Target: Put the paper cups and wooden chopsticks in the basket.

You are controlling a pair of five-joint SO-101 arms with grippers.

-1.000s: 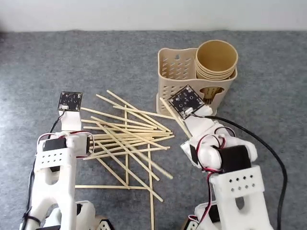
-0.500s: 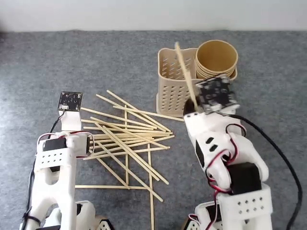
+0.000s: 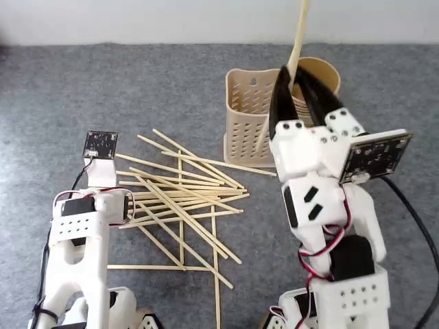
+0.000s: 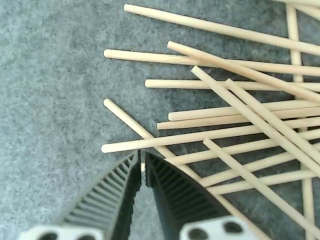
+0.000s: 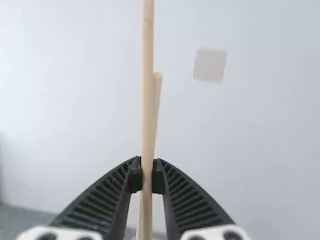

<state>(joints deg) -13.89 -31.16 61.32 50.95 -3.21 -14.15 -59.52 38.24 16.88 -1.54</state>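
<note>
A loose pile of wooden chopsticks (image 3: pixel 182 195) lies on the grey carpet left of the beige basket (image 3: pixel 248 123). A stack of paper cups (image 3: pixel 321 74) stands in the basket's right compartment. My right gripper (image 3: pixel 291 72) is raised over the basket, shut on two chopsticks (image 3: pixel 299 31) held nearly upright; the right wrist view shows the gripper (image 5: pixel 146 176) clamped on these chopsticks (image 5: pixel 148 100). My left arm (image 3: pixel 88 219) rests at the pile's left edge. Its gripper (image 4: pixel 140 159) is shut, low over the carpet, its tips by the chopstick ends (image 4: pixel 150 145).
Grey carpet (image 3: pixel 103 89) covers the table, with free room at the back left and right of the basket. A white wall (image 5: pixel 250 125) rises behind the table. One chopstick (image 3: pixel 156 267) lies apart near the front.
My right arm has lifted chopsticks from the carpet in front of the basket and swung them upright above it. The left arm has kept still.
</note>
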